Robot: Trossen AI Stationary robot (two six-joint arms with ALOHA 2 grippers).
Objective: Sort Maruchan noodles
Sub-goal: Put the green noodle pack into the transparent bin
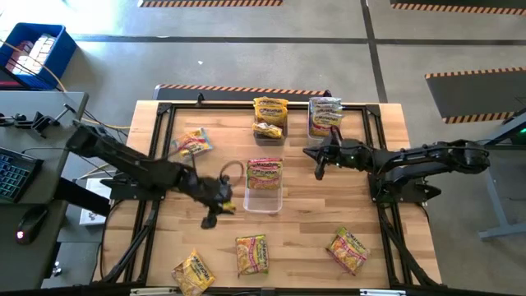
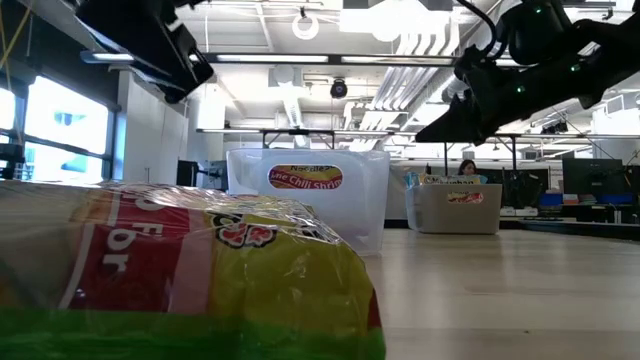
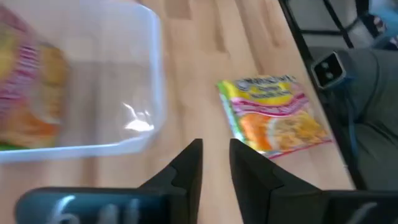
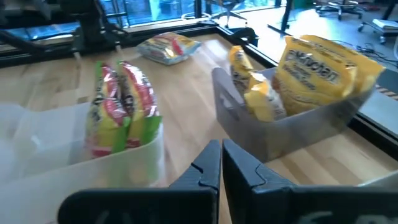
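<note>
Several noodle packets lie loose on the table: one yellow-and-pink at the left, three yellow ones along the near edge. Two red-and-green packets stand in the middle clear bin. Yellow packets fill one far bin, and silvery ones fill the bin beside it. My left gripper hovers just left of the middle bin, slightly open and empty. My right gripper hangs between the middle bin and the silvery bin, shut and empty.
A black frame runs round the table's edges. One loose packet lies right in front of the low camera and hides much of the table. Bare wood shows to the right of the middle bin. A person sits far off in the room.
</note>
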